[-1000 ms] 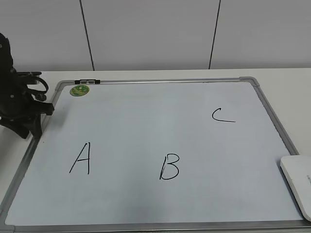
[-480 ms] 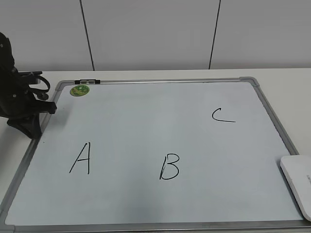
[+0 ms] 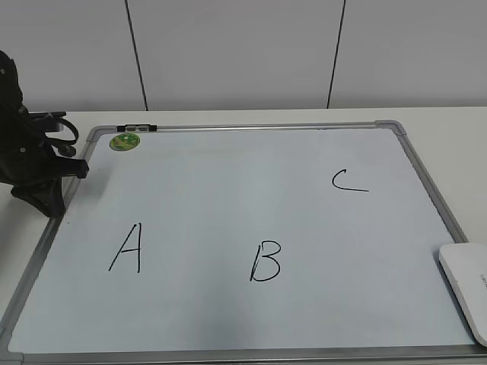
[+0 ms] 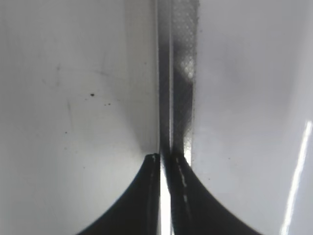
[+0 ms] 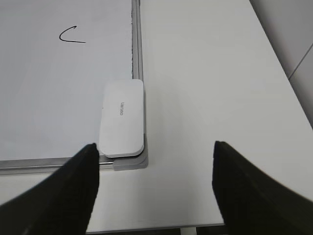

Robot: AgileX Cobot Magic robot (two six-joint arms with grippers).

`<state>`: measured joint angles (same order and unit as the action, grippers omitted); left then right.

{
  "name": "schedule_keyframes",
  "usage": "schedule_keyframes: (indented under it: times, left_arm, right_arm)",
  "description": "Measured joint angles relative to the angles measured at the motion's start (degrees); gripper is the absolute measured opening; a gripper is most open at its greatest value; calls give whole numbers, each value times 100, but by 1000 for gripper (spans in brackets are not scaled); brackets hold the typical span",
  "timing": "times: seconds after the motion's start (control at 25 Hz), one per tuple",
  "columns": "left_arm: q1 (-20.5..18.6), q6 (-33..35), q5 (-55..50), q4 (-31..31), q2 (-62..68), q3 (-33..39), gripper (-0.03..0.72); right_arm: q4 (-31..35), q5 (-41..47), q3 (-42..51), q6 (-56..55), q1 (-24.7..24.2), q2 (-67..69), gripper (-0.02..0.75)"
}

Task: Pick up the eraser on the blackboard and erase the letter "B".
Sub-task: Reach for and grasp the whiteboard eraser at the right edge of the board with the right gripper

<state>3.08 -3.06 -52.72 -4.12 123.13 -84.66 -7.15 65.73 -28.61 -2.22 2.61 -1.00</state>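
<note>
The blackboard [image 3: 228, 220] is a white board in a silver frame, flat on the table. The letter "B" [image 3: 265, 261] is drawn in black near its front middle. The eraser [image 3: 467, 283] is a white rounded block on the board's front right corner; the right wrist view shows it [image 5: 122, 117] ahead and left of my right gripper [image 5: 154, 183], which is open, empty and above the bare table. My left gripper [image 4: 165, 159] is shut and empty, resting at the board's left frame [image 4: 182, 98]; its arm [image 3: 30, 163] shows at the left.
Letters A [image 3: 127, 248] and C [image 3: 348, 181] are also on the board. A round green magnet [image 3: 125, 141] sits at the back left corner. The white table [image 5: 205, 98] runs right of the board to its edge; a wall stands behind.
The left arm shifted slightly between one second and half a second ago, then held still. The board and the eraser have not moved.
</note>
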Motion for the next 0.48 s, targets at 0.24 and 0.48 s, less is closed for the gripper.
schedule_keyframes:
  times: [0.24,0.48]
  left_arm:
    - [0,0,-24,0,0,0,23]
    - [0,0,-24,0,0,-10,23]
  right_arm:
    - [-70,0,0,0,0,0,535]
    - [-83,0,0,0,0,48,535]
